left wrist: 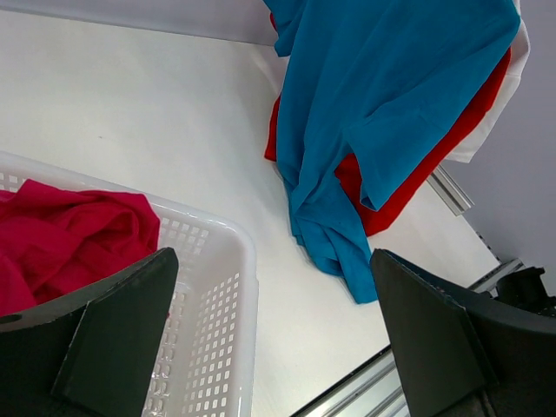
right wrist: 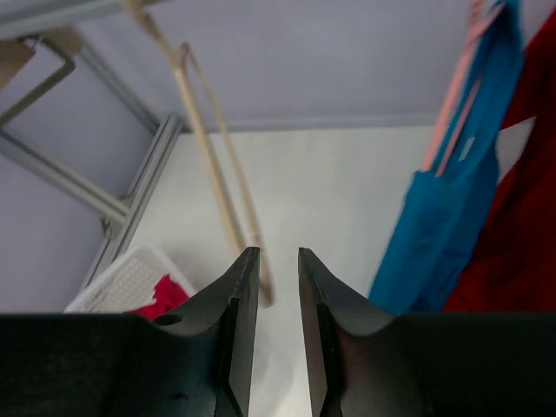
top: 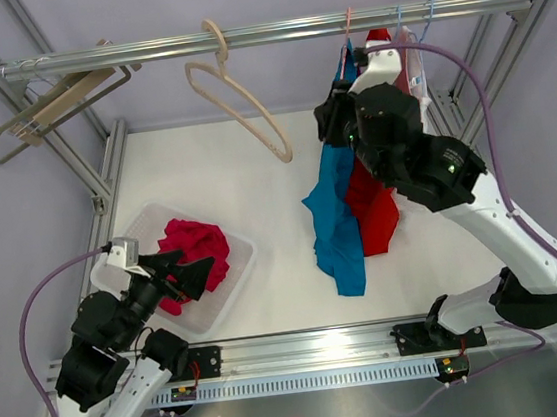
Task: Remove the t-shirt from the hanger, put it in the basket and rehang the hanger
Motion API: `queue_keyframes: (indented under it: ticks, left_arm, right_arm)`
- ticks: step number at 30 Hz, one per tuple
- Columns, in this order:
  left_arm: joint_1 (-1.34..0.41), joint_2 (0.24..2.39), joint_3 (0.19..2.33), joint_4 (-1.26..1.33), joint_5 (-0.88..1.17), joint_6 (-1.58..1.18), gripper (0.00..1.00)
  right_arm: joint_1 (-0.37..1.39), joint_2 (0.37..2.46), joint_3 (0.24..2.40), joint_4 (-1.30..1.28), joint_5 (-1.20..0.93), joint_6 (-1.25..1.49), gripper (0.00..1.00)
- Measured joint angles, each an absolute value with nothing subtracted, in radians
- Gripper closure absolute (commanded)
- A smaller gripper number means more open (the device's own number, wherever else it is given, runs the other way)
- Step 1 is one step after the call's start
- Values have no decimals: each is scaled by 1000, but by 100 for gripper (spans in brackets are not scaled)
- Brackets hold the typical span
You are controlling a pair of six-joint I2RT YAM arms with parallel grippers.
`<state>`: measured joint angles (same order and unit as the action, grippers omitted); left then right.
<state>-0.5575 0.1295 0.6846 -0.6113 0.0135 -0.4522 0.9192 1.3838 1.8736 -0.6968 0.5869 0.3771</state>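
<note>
Top external shows you where the work sits: the blue t-shirt (top: 335, 217) hangs from the rail (top: 190, 46) right of centre. Its lower end appears to reach the bench (top: 223, 164), and a red t-shirt (top: 378, 212) hangs just behind it. In the right wrist view the shirt is on a pink hanger (right wrist: 453, 109). One arm of that hanger shows bare above the blue cloth, so the shirt may sit partly down it, though you cannot be sure from here.

Your right gripper (right wrist: 278, 256) is raised near the rail, just left of the blue shirt. Its jaws are parted by only a slim gap and grip nothing. They point past the shirt toward the empty beige hanger (top: 246, 101) further left — so, as I judge it, no grasp on the cloth is lined up yet.

Your left gripper (left wrist: 271, 261) hovers low at the near left, over the white basket (top: 239, 258) that holds a crimson garment (top: 197, 246). Its jaws are spread wide and empty. That placement reads as a waiting post: clear of the hanging shirts, and beside the likely drop-off — a guess.
</note>
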Motion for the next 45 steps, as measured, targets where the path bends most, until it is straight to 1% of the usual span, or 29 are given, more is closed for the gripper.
queue_keyframes:
  ticks: [2,3,5,12,14,16,17,20,23,29,30,31,32,33,34,41,45]
  left_arm:
    - [-557,141,685,-611,15,-452,1]
    - [-557,145,685,-612,16,-453,1]
    - [-557,150,685,-611,19,-453,1]
    - [-557,186,685,-600,45,-459,1]
    - [-557,200,685,-593,59,-464,1]
    - [-557,215,685,-582,78,-468,1]
    - [-557,222,685,-575,90,-471,1]
    - [-557,253,685,-558,129,-477,1]
    - [-557,287,685,-544,157,-480,2]
    - [-557,345,709,-538,185,-478,2]
    - [-557,352,714,-537,187,-479,2]
    - [-557,358,719,-535,189,-478,2]
    - [-557,364,723,-531,190,-479,2]
    - [-557,369,727,-528,192,-479,2]
    - [-557,374,731,-525,194,-479,2]
    - [-557,415,751,-506,241,-480,2]
    - [-560,452,778,-501,265,-480,2]
  right_arm:
    - [882,1378,1893,-694,644,363,60]
    - [859,1386,1907,-696,676,355,54]
    - [812,1415,1931,-704,716,337,50]
    - [673,1526,1990,-746,679,320,50]
    - [654,1554,2010,-750,661,313,54]
    - [636,1571,2019,-750,641,308,55]
    - [627,1579,2024,-749,634,305,58]
    - [600,1597,2040,-746,619,294,59]
    - [582,1617,2059,-741,608,282,65]
    - [560,1666,2079,-722,585,267,66]
    - [558,1673,2082,-722,580,265,67]
    - [556,1682,2085,-722,576,265,76]
    - [555,1687,2087,-723,574,261,80]
    - [554,1689,2087,-722,569,260,87]
    - [553,1692,2087,-722,566,257,99]
    - [550,1692,2089,-702,531,230,100]
    - [550,1692,2131,-699,512,204,100]
